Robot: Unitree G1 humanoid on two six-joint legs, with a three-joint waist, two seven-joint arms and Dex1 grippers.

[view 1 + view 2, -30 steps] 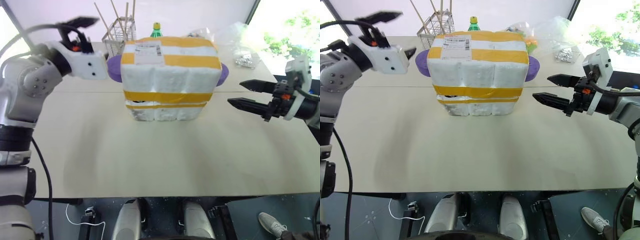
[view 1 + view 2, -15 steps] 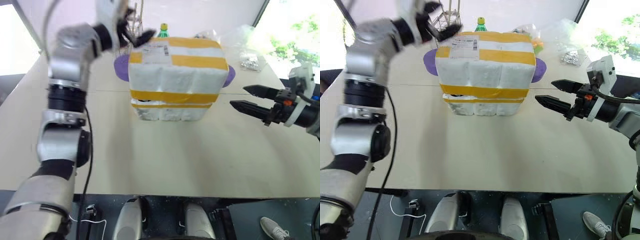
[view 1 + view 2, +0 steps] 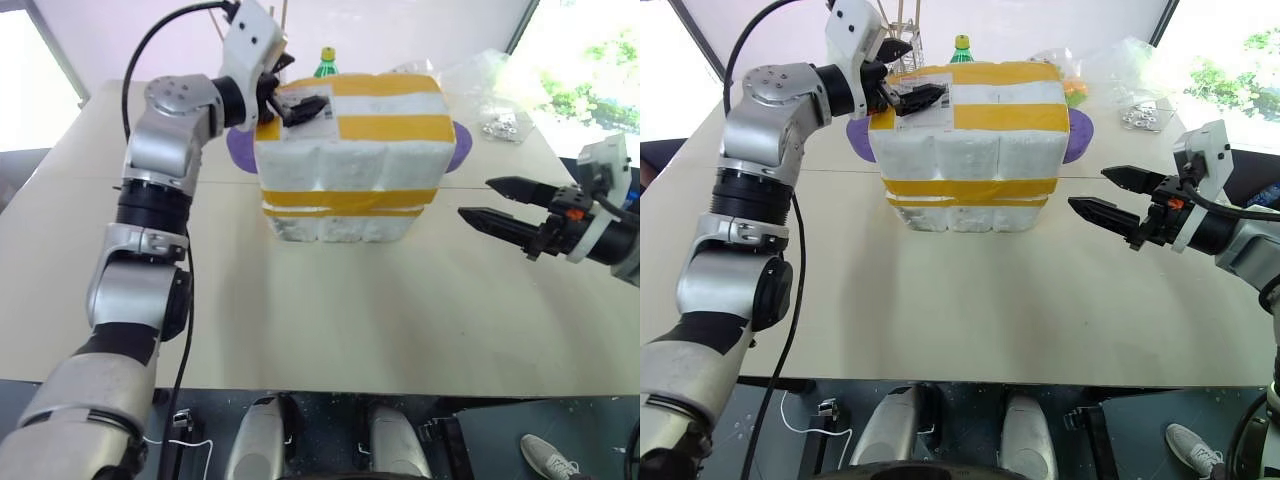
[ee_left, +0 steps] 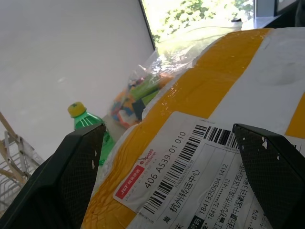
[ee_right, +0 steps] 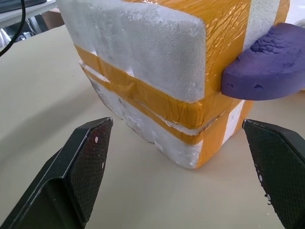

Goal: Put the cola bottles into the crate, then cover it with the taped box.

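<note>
Sitting already seated over the low white foam crate (image 3: 340, 226) mid-surface, the big white yellow-taped foam box (image 3: 350, 150), with left hand (image 3: 908, 96) spread at its 10 o'clock top corner and right hand (image 3: 500, 205) spread at 3 o'clock, possibly risking knocking it askew.

Table: pale beige top (image 3: 330, 330), a seam running across it.
Wall: plain white (image 3: 130, 40) behind the table.
Window: at right (image 3: 585, 50), bright daylight, green foliage outside.
Floor: dark (image 3: 480, 440) under the near edge.
</note>
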